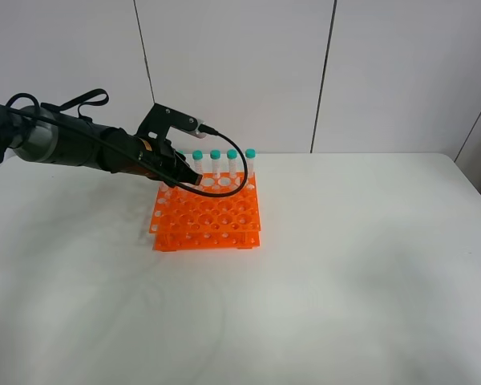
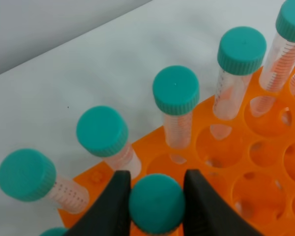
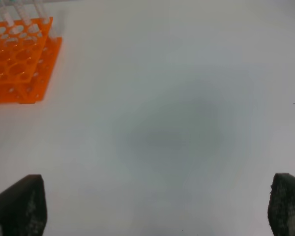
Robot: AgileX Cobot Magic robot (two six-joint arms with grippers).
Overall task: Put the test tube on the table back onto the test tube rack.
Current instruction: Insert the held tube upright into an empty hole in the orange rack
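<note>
The orange test tube rack (image 1: 208, 212) stands on the white table (image 1: 345, 265), left of centre. Several teal-capped tubes (image 1: 232, 152) stand in its back row. My left gripper (image 1: 180, 172) reaches in from the left over the rack's back-left corner. In the left wrist view the left gripper (image 2: 157, 209) is shut on the teal cap of the test tube (image 2: 156, 202), upright over the rack (image 2: 265, 187) just in front of the back row; its lower end is hidden. My right gripper (image 3: 152, 211) is open and empty over bare table, right of the rack (image 3: 19, 64).
Standing tubes (image 2: 176, 90) crowd close behind the held one, with another cap (image 2: 102, 131) beside it. A black cable (image 1: 224, 188) loops from the left wrist over the rack's back. White wall panels close off the far table edge.
</note>
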